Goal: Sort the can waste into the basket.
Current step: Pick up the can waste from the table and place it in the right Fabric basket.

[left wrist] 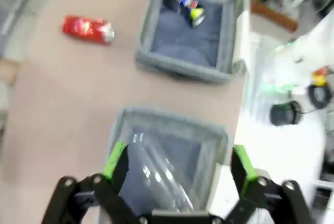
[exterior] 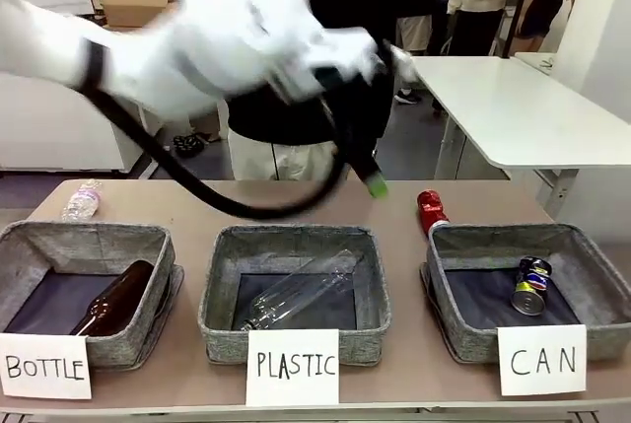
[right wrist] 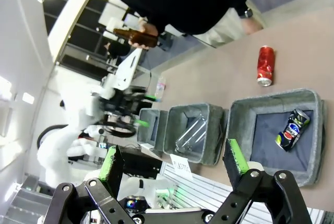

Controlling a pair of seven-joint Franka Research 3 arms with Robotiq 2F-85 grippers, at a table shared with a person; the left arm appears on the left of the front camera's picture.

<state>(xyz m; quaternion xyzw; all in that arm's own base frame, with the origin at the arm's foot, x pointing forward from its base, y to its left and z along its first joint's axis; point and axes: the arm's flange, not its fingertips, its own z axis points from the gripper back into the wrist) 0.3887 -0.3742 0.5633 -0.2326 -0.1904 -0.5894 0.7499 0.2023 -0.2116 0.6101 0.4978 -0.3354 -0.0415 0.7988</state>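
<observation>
The crushed red can (exterior: 430,209) lies on the table just behind the CAN basket (exterior: 493,238), outside it. The blue, yellow and silver can (exterior: 530,285) lies inside that basket on the dark floor. My left gripper (exterior: 373,178) hangs blurred above the table behind the middle bin, left of the red can. In the left wrist view my left gripper (left wrist: 179,161) is open and holds nothing, and farther off are the red can (left wrist: 87,29) and the basket (left wrist: 188,62) holding the printed can (left wrist: 183,4). My right gripper (right wrist: 174,160) is open and holds nothing, high up to the right of the basket (right wrist: 245,125).
The PLASTIC bin (exterior: 222,285) holds a clear bottle (exterior: 301,290). The BOTTLE bin (exterior: 20,241) holds a brown bottle (exterior: 113,300). A small plastic bottle (exterior: 81,199) lies at the far left. A person at the far side holds a brown bottle (right wrist: 140,37).
</observation>
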